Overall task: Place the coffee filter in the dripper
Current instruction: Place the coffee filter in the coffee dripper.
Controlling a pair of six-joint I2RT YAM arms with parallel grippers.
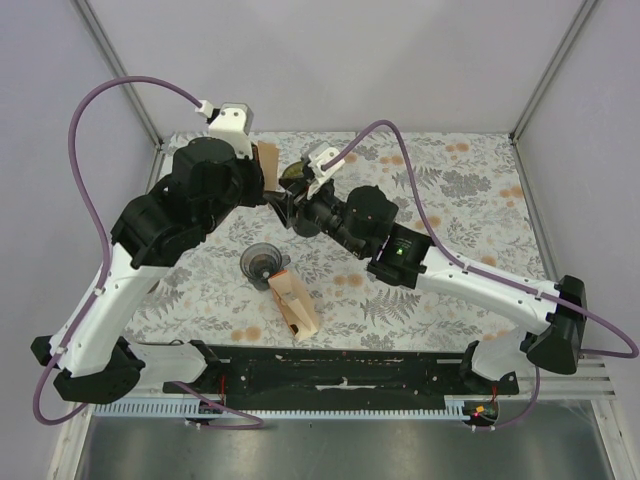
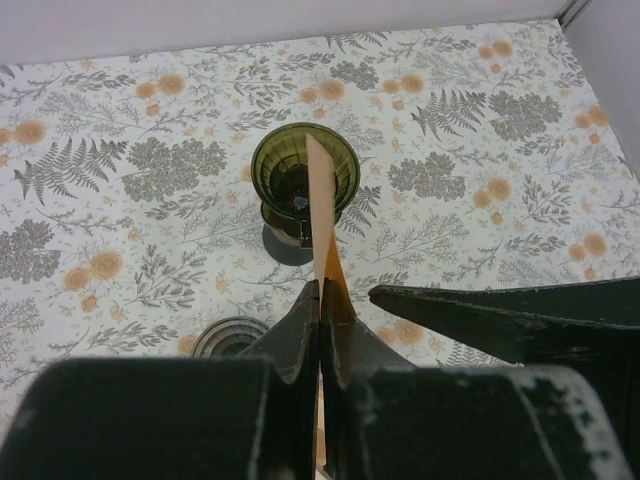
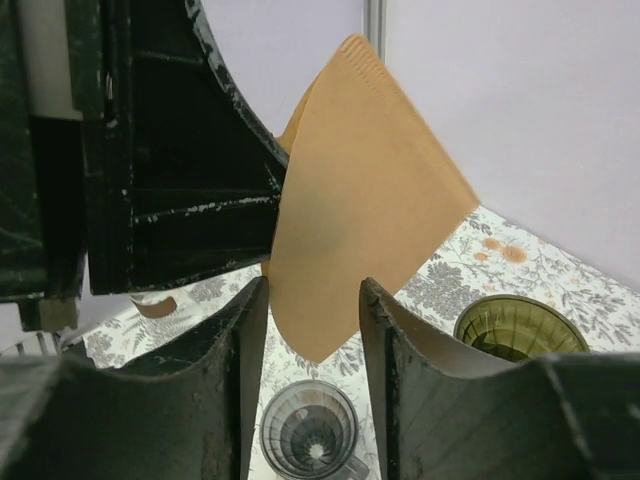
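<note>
L gripper (image 2: 321, 310) clamped on brown coffee filter (image 3: 360, 200); R gripper (image 3: 313, 300) jaws apart, filter tip between; green dripper (image 2: 305, 180) far centre.

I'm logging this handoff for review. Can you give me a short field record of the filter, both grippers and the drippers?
coffee filter: held in the air, not yet in a dripper
left gripper: shut on the coffee filter's edge
right gripper: open, filter's lower tip showing between its fingers
green dripper: upright on the table, no filter inside
clear dripper: on the table, no filter inside
</note>
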